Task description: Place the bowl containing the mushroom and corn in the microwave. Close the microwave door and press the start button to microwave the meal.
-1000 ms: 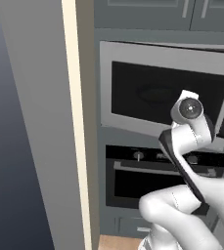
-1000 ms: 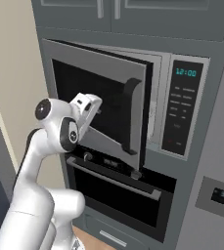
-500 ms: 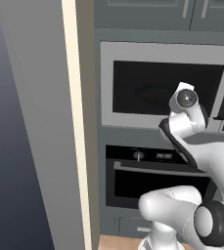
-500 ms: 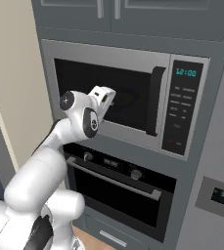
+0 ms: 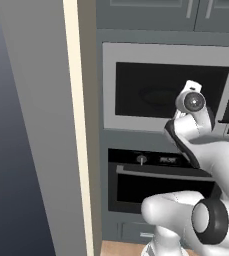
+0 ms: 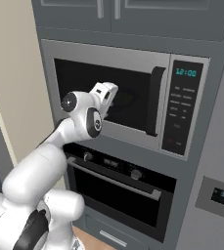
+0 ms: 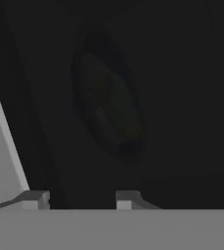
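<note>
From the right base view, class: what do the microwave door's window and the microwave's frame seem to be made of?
The microwave door window looks like dark tinted glass: black, smooth, with the bowl faintly visible through it. The microwave frame looks like brushed metal or grey painted plastic: matt, light grey, even. The render leaves it open.

The microwave (image 6: 128, 105) carries the bowl (image 7: 108, 105), dimly visible through the dark, shut microwave door (image 6: 103, 100).

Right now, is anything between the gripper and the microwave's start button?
Yes, the microwave's door handle. The gripper sits against the shut microwave door, and the control panel lies to its right past the black handle, which the hand would need to clear. I can't tell which button is start.
</note>
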{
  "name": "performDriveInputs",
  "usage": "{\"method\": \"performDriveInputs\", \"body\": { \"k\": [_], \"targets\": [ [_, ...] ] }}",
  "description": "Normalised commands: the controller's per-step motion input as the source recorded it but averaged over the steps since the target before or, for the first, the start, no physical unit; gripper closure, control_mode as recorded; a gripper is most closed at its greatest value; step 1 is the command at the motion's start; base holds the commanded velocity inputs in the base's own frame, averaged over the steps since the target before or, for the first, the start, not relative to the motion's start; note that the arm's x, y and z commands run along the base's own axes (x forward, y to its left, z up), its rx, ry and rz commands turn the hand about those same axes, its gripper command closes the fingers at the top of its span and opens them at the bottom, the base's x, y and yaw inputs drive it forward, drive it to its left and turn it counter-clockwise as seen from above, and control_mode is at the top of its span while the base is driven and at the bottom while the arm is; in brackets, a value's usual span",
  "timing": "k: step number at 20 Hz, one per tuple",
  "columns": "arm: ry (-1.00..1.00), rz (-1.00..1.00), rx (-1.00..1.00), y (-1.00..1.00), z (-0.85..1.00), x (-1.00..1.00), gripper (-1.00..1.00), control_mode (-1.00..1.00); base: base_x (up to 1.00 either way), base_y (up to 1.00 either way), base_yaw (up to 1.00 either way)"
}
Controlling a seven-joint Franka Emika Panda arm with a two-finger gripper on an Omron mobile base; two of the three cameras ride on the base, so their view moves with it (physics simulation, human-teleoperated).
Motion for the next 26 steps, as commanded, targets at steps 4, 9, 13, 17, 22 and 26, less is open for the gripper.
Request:
{"method": "performDriveInputs", "body": {
  "k": [4, 9, 13, 17, 22, 26],
  "targets": [
    [0.0, 0.02, -0.02, 0.0, 0.12, -0.52, -1.0, -1.0, 0.0, 0.0, 0.0],
    [0.09, 0.0, 0.0, 0.0, 0.51, -0.57, -1.0, -1.0, 0.0, 0.0, 0.0],
    [0.22, 0.03, 0.0, 0.01, 0.45, -0.68, -1.0, -1.0, 0.0, 0.0, 0.0],
    [0.11, 0.04, 0.01, -0.06, 0.2, -0.95, -1.0, -1.0, 0.0, 0.0, 0.0],
    [-0.06, 0.01, 0.11, -0.71, -0.04, -1.0, -1.0, -1.0, 0.0, 0.0, 0.0],
    [-0.1, 0.04, 0.05, -1.0, -0.2, -0.93, -1.0, -1.0, 0.0, 0.0, 0.0]
  ]
}}
